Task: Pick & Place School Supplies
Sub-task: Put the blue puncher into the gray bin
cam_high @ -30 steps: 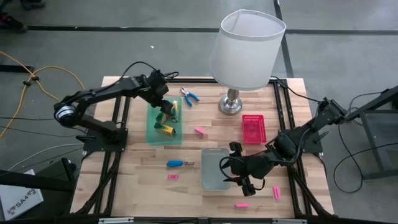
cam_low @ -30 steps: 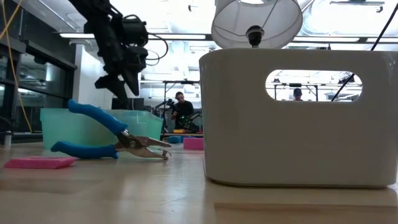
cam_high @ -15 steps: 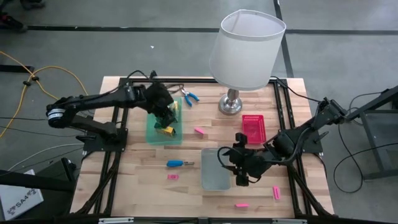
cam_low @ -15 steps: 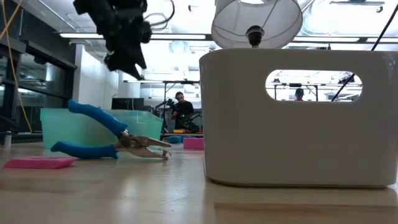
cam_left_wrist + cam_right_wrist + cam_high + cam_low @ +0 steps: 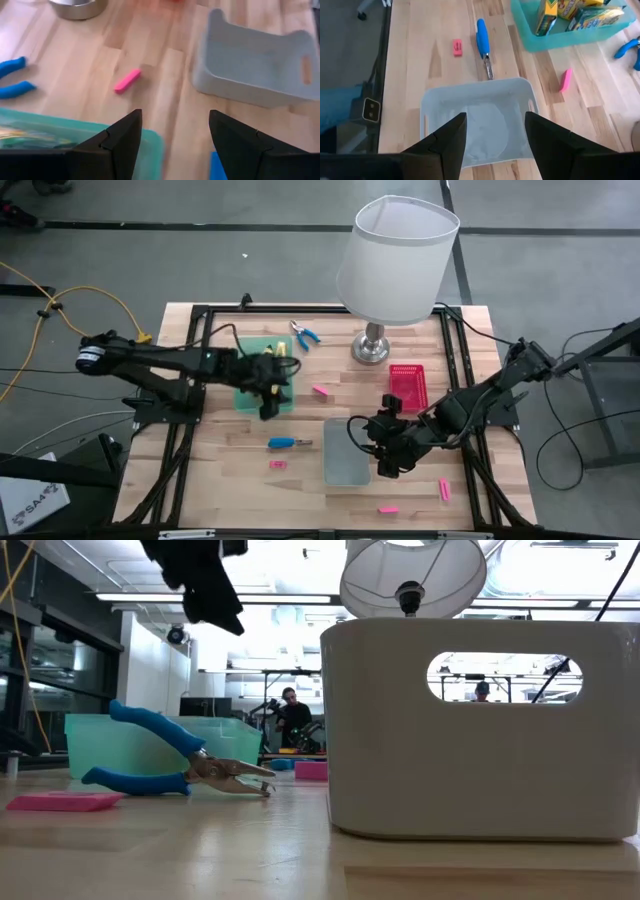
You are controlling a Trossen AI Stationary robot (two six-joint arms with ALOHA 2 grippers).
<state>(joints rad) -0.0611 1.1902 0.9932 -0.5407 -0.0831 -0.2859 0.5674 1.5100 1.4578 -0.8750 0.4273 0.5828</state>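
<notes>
The left hand [image 5: 268, 380] hangs empty with its fingers spread, over the near edge of the green tray [image 5: 246, 392], where the yellow-and-green pieces [image 5: 570, 12] already lie. The right hand [image 5: 385, 455] is likewise open and empty, high above the grey tray [image 5: 470, 125].

Ahead of the left hand lies a flat pink bar [image 5: 127, 80] on the bare surface; the blue-handled screwdriver [image 5: 283, 443] rests below it, between both hands, and the blue-handled pliers [image 5: 305, 333] lie beyond the green tray.

The bar looks light, stiff and thin, so it probably wants a pinch across its narrow width, fingers nearly touching the wood. The screwdriver is likely heavier at the handle and may roll; gripping mid-handle seems safest.
</notes>
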